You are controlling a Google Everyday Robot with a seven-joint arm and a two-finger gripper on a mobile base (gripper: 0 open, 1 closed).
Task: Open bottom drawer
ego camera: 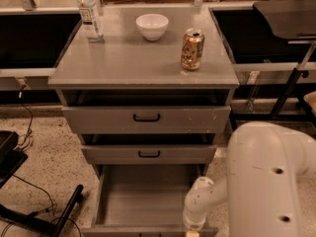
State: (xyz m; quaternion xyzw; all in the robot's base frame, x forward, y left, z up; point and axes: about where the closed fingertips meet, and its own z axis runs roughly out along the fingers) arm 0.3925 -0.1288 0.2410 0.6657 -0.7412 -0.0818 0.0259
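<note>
The bottom drawer point(143, 201) of the grey metal cabinet is pulled far out, showing its plain grey inside. Its front panel lies at the bottom edge of the view and its handle is cut off. The middle drawer point(148, 154) and the top drawer point(146, 118) above it stand slightly out, each with a black bar handle. My gripper point(190, 232) is at the drawer's front right corner, at the very bottom of the view, mostly hidden below the white wrist. The big white arm point(269, 181) fills the lower right.
On the cabinet top point(123, 63) stand a water bottle point(90, 15), a white bowl point(152, 26) and a soda can point(192, 49). Dark tables stand left and right. A black stand base point(44, 216) and cables lie on the speckled floor at left.
</note>
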